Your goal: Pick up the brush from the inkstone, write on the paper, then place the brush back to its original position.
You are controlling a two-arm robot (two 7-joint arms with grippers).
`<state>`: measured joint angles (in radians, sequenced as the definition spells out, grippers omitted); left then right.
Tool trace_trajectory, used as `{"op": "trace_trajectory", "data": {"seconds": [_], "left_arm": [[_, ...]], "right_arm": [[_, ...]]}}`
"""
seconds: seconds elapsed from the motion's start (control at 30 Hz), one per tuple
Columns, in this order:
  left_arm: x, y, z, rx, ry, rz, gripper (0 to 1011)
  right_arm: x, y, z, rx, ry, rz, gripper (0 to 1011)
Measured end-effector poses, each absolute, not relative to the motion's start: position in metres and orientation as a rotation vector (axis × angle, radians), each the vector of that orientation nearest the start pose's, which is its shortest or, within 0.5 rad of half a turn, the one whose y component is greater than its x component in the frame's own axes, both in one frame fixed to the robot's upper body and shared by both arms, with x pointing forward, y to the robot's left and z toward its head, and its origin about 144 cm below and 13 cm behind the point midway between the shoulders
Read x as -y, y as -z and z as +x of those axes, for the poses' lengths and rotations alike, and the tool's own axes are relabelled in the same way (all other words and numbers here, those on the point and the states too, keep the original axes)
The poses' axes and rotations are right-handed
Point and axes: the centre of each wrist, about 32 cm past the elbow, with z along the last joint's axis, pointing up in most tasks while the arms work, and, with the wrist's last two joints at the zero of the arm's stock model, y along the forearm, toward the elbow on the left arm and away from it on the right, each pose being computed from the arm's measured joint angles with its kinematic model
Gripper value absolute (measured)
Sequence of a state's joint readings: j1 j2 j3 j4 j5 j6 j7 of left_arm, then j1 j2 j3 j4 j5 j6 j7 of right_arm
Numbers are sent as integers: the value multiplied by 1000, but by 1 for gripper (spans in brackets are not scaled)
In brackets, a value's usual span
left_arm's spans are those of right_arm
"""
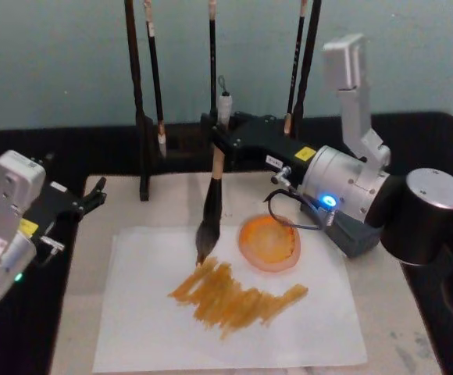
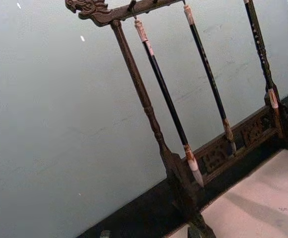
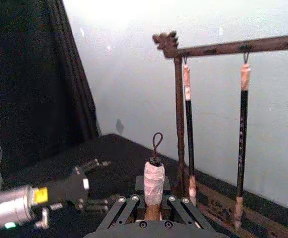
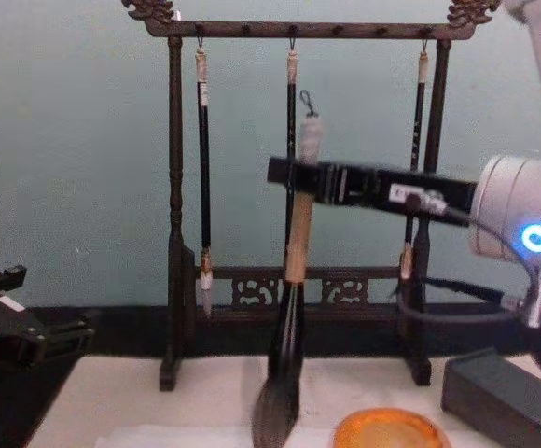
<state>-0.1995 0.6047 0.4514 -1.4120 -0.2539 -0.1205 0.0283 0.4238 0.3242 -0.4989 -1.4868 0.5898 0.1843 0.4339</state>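
Note:
The brush hangs nearly upright, its tan handle pinched in my right gripper, which is shut on it. Its dark bristle head touches the paper at the upper left end of a patch of orange zigzag strokes. The chest view shows the brush and the right gripper from the side. Its pale end cap with a loop stands up in the right wrist view. The orange round inkstone rests on the paper just right of the bristles. My left gripper is parked, open, at the mat's left edge.
A dark wooden brush rack with three thin hanging brushes stands right behind the paper. A grey box sits at the right beside the inkstone. The beige mat lies under the paper on a black table.

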Motion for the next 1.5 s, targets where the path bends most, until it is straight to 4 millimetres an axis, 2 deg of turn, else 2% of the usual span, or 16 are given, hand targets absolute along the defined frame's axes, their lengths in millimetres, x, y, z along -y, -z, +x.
{"op": "trace_trajectory", "data": {"seconds": [0.33, 0.67, 0.77, 1.07, 1.3, 1.5], "left_arm": [[-310, -1140, 489, 285, -1248, 305, 1010], [-310, -1140, 489, 285, -1248, 305, 1010], [-310, -1140, 489, 285, -1248, 305, 1010], [-310, -1140, 489, 285, -1248, 305, 1010], [-310, -1140, 489, 285, -1248, 304, 1010], [-310, -1140, 489, 285, -1248, 305, 1010]], "right_arm": [[200, -1235, 534, -240, 706, 191, 168], [240, -1228, 524, -427, 815, 319, 168], [256, -1219, 517, -517, 864, 372, 168], [285, -1191, 505, -791, 940, 519, 169], [296, -1172, 499, -933, 993, 592, 168], [301, -1161, 500, -975, 1012, 596, 168]]}}
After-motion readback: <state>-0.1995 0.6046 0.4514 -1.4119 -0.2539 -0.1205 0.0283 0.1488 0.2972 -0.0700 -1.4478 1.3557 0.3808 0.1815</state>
